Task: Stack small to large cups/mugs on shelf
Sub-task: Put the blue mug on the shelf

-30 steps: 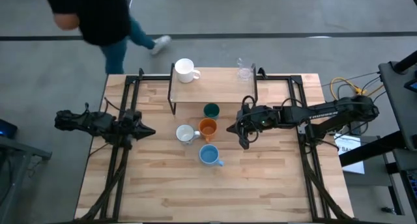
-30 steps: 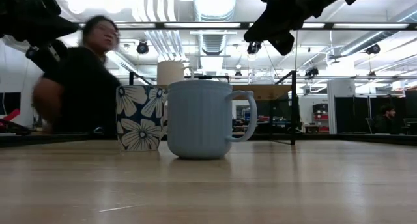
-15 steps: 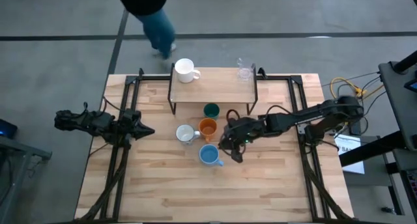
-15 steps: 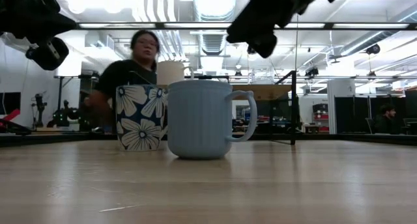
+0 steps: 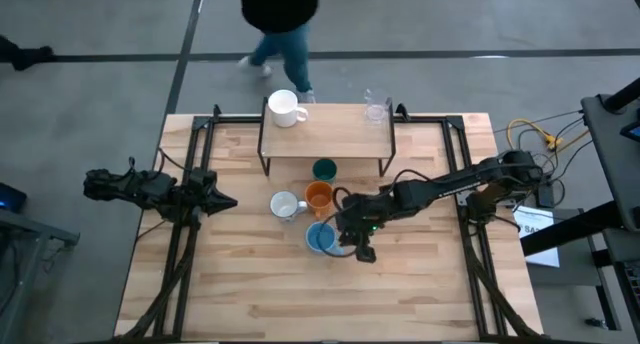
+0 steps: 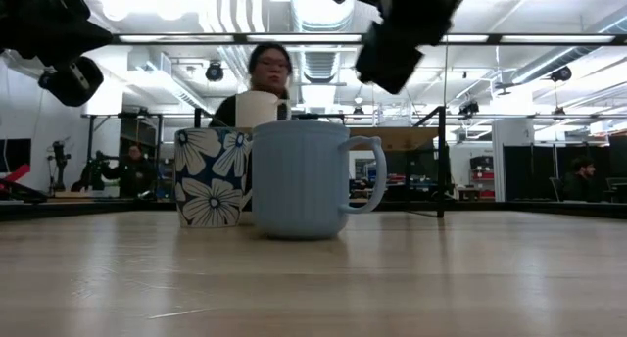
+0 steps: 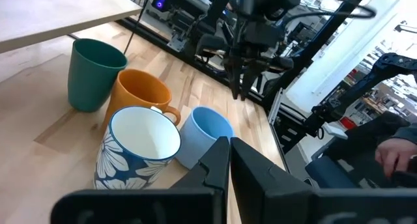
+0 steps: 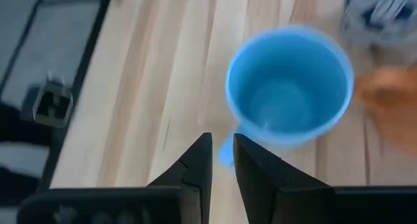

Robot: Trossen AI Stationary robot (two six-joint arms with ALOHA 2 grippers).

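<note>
The light blue mug [image 5: 320,237] stands on the table, nearest the near edge. Behind it are the orange mug [image 5: 318,195], the white dark-patterned mug [image 5: 284,205] and the dark green cup [image 5: 324,169]. A white mug [image 5: 285,108] and a clear glass [image 5: 376,109] stand on the shelf [image 5: 325,134]. My right gripper [image 5: 352,242] hovers slightly open, pointing down, above the blue mug's handle [image 8: 225,152] and well clear of its rim in the low view [image 6: 387,72]. My left gripper [image 5: 225,201] waits shut at the table's left side.
A person [image 5: 280,14] walks on the floor beyond the table's far edge, behind the shelf. Black frame rails run along the table's left and right sides. Bare wood lies between the blue mug and the near edge.
My right gripper has swung from right of the orange mug toward the table's left and near edge, ending over the blue mug's handle. The person has walked rightward along the far side. No mug has moved.
</note>
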